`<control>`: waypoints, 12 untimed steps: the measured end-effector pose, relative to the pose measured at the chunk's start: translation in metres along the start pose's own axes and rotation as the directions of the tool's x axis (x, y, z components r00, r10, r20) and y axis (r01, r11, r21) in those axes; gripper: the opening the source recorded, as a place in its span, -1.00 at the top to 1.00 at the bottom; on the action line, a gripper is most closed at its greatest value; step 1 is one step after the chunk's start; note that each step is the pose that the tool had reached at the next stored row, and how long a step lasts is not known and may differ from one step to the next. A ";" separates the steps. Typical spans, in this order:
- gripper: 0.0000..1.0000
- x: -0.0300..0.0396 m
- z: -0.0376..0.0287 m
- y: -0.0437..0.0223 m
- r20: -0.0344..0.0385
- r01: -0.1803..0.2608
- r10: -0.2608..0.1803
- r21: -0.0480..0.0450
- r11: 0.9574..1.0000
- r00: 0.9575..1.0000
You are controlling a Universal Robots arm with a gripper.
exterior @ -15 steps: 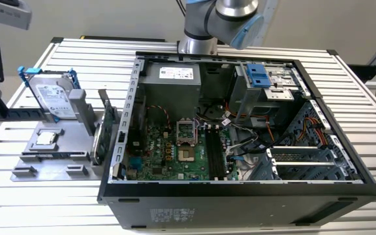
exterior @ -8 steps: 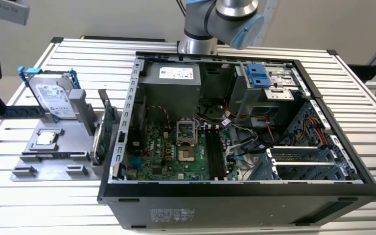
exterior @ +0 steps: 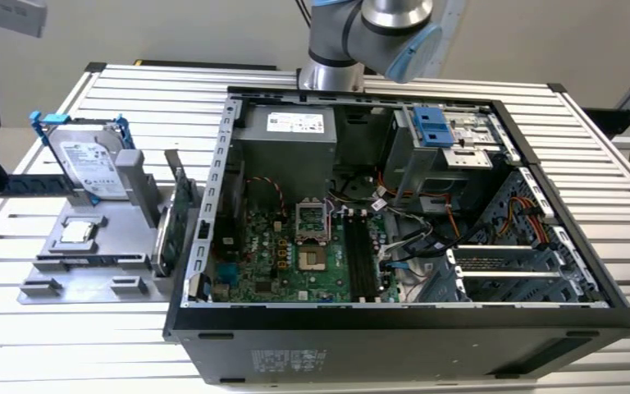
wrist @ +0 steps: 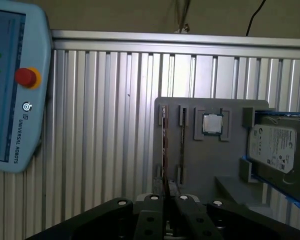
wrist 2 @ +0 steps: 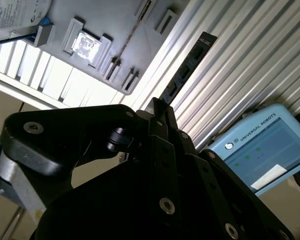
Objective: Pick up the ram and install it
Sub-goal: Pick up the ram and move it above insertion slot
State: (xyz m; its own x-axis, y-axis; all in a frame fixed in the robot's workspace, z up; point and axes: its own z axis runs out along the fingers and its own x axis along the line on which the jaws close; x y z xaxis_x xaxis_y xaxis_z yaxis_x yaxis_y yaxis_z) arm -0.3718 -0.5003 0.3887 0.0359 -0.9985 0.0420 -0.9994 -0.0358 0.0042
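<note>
Ribbed aluminium table (exterior: 151, 90): work surface carrying all items. Black open-sided computer case (exterior: 403, 324) with green motherboard (exterior: 282, 254) lies at the middle of the exterior view. Grey plastic holder tray (exterior: 85, 246) stands toward the exterior view's left, bearing a silver hard drive in a blue frame (exterior: 85, 164). Black two-fingered gripper (wrist 2: 160, 112), second wrist view: fingers drawn together, clamped on one end of the long, narrow, dark ram (wrist 2: 187, 67). From the fingertips the ram projects straight outward, seen over bare table between the holder tray and a light-blue teach pendant (wrist 2: 255, 145).
</note>
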 end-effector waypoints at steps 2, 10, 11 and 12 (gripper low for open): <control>1.00 0.0000 -0.0003 0.0000 0.000 0.000 0.000 0.000 1.000 1.000; 1.00 0.0001 -0.0008 -0.0026 -0.001 0.000 0.000 -0.001 1.000 1.000; 1.00 0.0002 -0.0008 -0.0037 -0.001 0.000 0.000 -0.001 1.000 1.000; 1.00 0.0002 -0.0008 -0.0048 -0.001 0.000 0.000 -0.001 1.000 1.000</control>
State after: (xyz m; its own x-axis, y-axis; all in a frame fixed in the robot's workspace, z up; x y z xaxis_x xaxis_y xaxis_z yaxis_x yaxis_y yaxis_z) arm -0.3670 -0.5003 0.3895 0.0360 -0.9984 0.0434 -0.9993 -0.0358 0.0051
